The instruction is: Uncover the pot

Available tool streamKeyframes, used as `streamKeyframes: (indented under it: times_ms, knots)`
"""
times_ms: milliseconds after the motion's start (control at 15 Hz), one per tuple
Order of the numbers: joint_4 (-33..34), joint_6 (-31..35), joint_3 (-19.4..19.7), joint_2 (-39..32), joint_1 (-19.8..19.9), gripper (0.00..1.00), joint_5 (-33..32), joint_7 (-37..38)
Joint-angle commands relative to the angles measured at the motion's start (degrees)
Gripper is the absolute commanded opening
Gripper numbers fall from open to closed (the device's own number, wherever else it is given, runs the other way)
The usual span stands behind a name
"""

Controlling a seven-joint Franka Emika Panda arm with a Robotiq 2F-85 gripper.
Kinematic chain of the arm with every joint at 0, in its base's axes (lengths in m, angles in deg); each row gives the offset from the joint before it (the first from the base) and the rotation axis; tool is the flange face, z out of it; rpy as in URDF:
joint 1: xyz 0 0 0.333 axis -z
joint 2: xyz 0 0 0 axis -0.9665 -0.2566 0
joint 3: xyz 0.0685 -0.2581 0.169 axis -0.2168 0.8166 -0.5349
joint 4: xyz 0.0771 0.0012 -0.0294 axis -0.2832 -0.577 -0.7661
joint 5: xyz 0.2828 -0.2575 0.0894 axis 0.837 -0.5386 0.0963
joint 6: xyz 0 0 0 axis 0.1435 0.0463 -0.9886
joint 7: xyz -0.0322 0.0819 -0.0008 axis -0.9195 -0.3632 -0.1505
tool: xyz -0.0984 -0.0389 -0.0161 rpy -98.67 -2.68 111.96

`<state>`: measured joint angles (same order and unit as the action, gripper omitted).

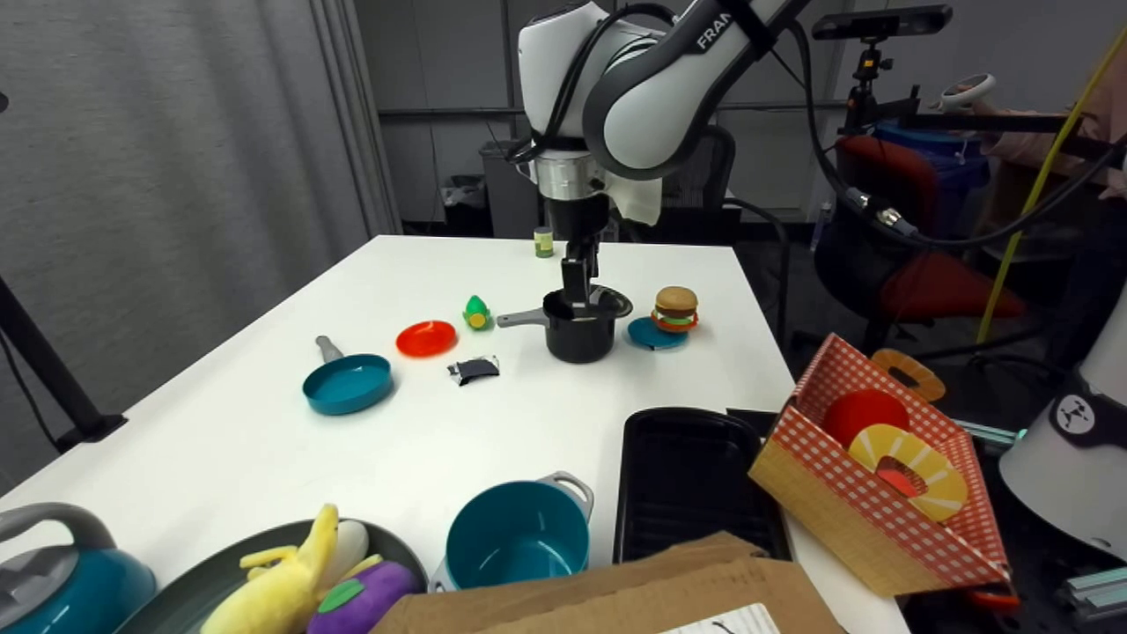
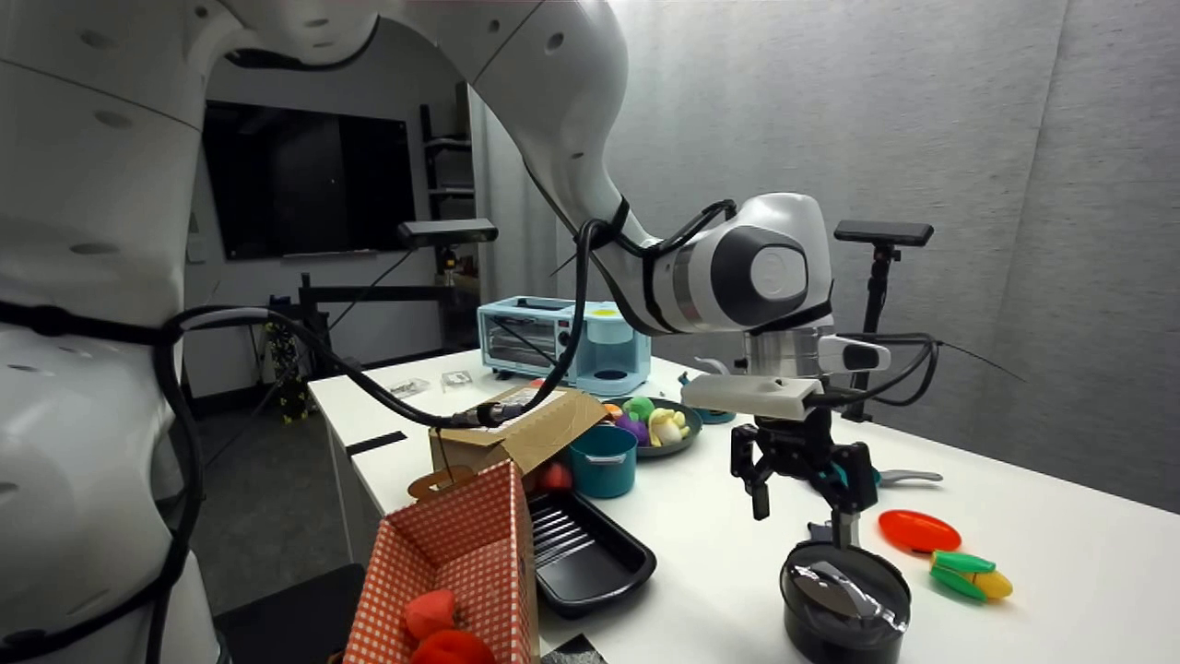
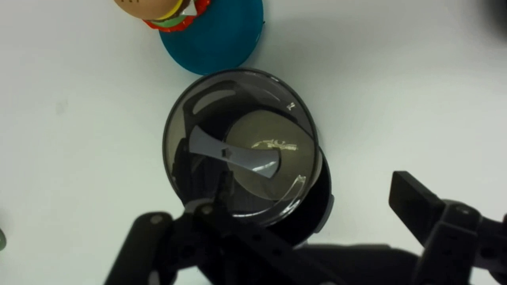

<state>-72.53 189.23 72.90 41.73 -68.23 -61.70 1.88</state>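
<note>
The small black pot (image 1: 578,342) stands upright on the white table; it also shows in an exterior view (image 2: 837,638) and in the wrist view (image 3: 305,223). Its clear dark lid (image 3: 273,118) with a grey handle (image 3: 233,153) sits off-centre, overhanging the rim toward the teal plate and leaving part of the opening bare. In an exterior view the lid (image 1: 614,302) looks tilted. My gripper (image 2: 802,518) is open and empty above the pot. One finger is at the lid's edge over the pot; contact cannot be told. The other finger is out beside the pot.
A toy burger (image 1: 675,304) stands at a teal plate (image 1: 650,335) close beside the pot. A red plate (image 1: 426,339), toy corn (image 1: 476,313), dark wrapper (image 1: 475,370) and teal pan (image 1: 348,385) lie on the handle's side. A black tray (image 1: 696,475) and checkered basket (image 1: 889,493) stand nearer the base.
</note>
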Motion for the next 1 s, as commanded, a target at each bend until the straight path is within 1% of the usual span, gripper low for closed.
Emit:
streamKeyframes:
  times_ms: [0, 600, 933]
  knots:
    - [-1.6, 0.7, -0.3, 1.4, 0.3, 1.0, 1.0, -2.5]
    - [-4.2, 1.7, 1.3, 1.7, 0.9, 1.0, -0.6, -2.8]
    - [-4.5, 2.2, 2.6, 1.6, 1.2, 1.0, -1.9, -2.5]
